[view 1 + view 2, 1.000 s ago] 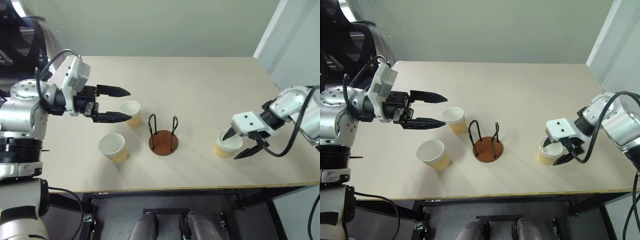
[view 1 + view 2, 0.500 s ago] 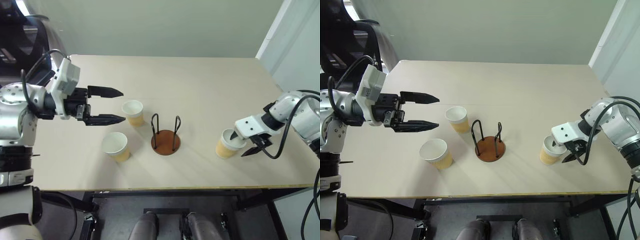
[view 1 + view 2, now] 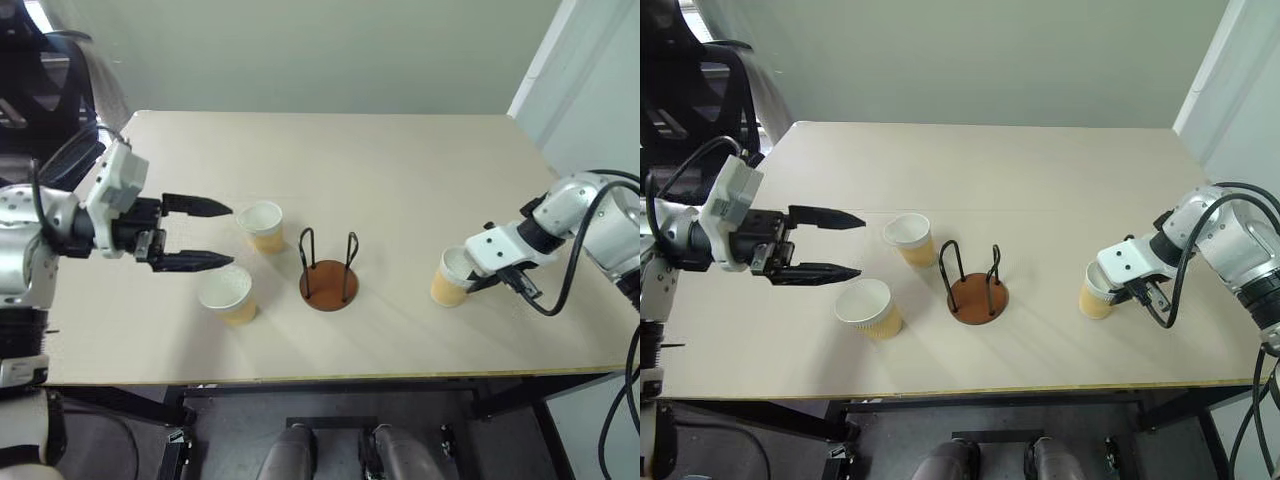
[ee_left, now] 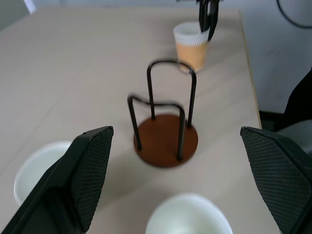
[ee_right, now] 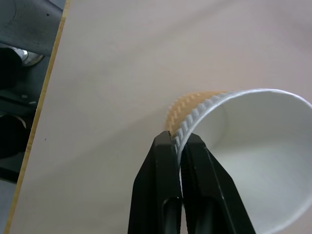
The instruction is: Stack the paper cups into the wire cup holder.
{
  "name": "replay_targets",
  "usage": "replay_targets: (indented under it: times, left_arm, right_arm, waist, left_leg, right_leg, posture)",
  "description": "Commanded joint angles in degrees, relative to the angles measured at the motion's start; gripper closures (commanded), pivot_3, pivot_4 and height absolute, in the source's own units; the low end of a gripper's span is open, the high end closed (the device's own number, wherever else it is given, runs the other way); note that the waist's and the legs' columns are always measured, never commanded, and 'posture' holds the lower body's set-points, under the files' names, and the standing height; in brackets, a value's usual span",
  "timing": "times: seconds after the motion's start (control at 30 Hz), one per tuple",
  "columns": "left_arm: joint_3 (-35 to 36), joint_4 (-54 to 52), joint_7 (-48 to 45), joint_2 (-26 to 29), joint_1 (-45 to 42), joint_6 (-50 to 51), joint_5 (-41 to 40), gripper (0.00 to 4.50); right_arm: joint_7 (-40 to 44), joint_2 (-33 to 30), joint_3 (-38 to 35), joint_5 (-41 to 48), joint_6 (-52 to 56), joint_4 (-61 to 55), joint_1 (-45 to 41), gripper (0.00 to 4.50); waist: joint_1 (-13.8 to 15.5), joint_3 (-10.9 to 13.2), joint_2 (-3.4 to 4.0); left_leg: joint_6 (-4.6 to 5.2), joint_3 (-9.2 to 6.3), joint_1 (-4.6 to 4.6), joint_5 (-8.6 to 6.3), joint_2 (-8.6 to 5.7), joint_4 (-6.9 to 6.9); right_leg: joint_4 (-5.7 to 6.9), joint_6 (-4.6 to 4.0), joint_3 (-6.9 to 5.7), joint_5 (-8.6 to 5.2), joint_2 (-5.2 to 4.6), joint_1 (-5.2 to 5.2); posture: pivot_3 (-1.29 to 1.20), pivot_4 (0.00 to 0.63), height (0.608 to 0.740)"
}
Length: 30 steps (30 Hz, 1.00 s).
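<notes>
Between the right gripper's [image 5: 176,141] closed fingers sits one paper cup's [image 3: 449,279] wall, pinched for lifting toward the wire cup holder [image 3: 328,276]. Left gripper [image 3: 200,235] fingers gape beside two cups.

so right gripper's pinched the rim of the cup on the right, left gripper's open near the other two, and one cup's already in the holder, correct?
Not quite: the wire cup holder is empty, as the left wrist view shows. The right gripper is pinched on the rim of the right cup, and the left gripper is open near the other two cups, which stand on the table.
</notes>
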Motion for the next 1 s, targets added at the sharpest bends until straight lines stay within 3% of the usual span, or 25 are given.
replay_targets:
  times: [0.03, 0.63, 1.0]
  left_arm:
    - [0.2, 2.4, -2.5, 3.0, 0.4, -5.3, -1.0, 0.0]
    - [-3.2, 5.4, -2.5, 3.1, 0.4, -8.1, -2.5, 0.0]
    - [-7.5, 8.7, -2.5, 1.9, -3.1, -10.2, -2.5, 0.0]
  right_arm:
    - [0.2, 0.2, -0.4, 0.8, -1.0, -1.0, -3.3, 4.46]
    - [0.2, 11.2, -5.8, 1.5, 2.1, 2.8, -21.0, 4.46]
    - [0.2, 12.7, -9.5, 4.7, 7.3, -2.5, -23.2, 4.46]
  waist:
    - [0.0, 0.0, 0.0]
    - [-0.1, 0.0, 0.0]
    - [-0.1, 0.0, 0.0]
  left_leg:
    - [-0.01, 0.0, -0.01, -0.01, 0.0, 0.0]
    - [-0.31, -0.03, -0.34, -0.35, -0.01, -0.02]
    - [-0.39, -0.05, -0.34, -0.46, 0.01, -0.06]
  right_leg:
    - [0.0, 0.0, 0.0, 0.0, 0.0, -0.01]
    - [0.09, -0.15, -0.05, -0.02, -0.03, -0.5]
    - [0.13, -0.15, -0.1, -0.03, -0.02, -0.53]
  posture:
    - [0.0, 0.15, 0.74]
    - [0.0, 0.15, 0.74]
    - [0.0, 0.15, 0.74]
